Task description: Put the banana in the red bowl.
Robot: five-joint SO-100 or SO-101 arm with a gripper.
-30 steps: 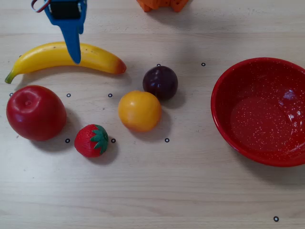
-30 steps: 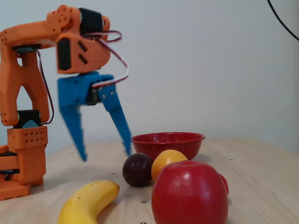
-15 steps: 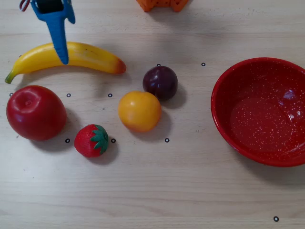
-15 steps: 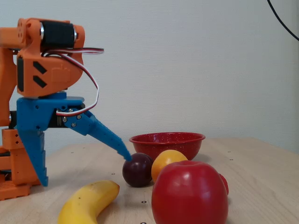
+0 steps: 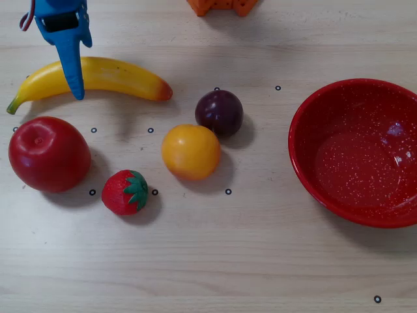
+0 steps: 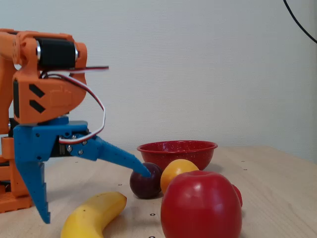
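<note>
The yellow banana (image 5: 124, 77) lies flat on the table at the upper left of the overhead view, green stem to the left. It also shows in the fixed view (image 6: 94, 213). My blue gripper (image 5: 68, 62) hangs over its left half, jaws wide open and empty. In the fixed view the gripper (image 6: 95, 196) has one finger pointing down beside the banana and the other reaching out above it toward the plum. The red bowl (image 5: 313, 163) stands empty at the right edge of the overhead view and at the back of the fixed view (image 6: 176, 148).
A red apple (image 5: 49, 153), a strawberry (image 5: 125, 192), a round orange-yellow fruit (image 5: 190, 151) and a dark plum (image 5: 219, 112) lie on the table too. The arm's orange base (image 5: 221, 6) sits at the top edge.
</note>
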